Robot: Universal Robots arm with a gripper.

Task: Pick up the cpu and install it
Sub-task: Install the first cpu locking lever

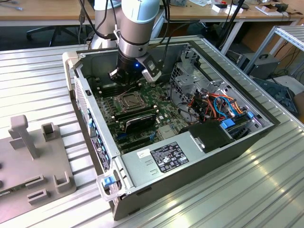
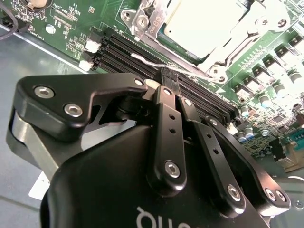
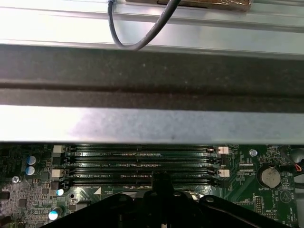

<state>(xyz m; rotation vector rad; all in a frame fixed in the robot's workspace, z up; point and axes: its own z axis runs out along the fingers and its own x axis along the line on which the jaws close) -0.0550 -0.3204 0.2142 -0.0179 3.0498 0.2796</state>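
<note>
Silver-grey metal of the cpu [image 2: 199, 23] is seen seated inside the socket frame [image 2: 147, 19]. The jaws of the gripper [image 2: 169, 77] are pressed together with nothing gripped, over the black memory slots [image 2: 123, 50] just beside that frame.

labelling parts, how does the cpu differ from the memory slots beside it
The cpu is a pale silver square; the memory slots are long black strips. The cpu sits inside a metal frame; the slots run unframed in parallel rows. Both sit on the green board.
</note>
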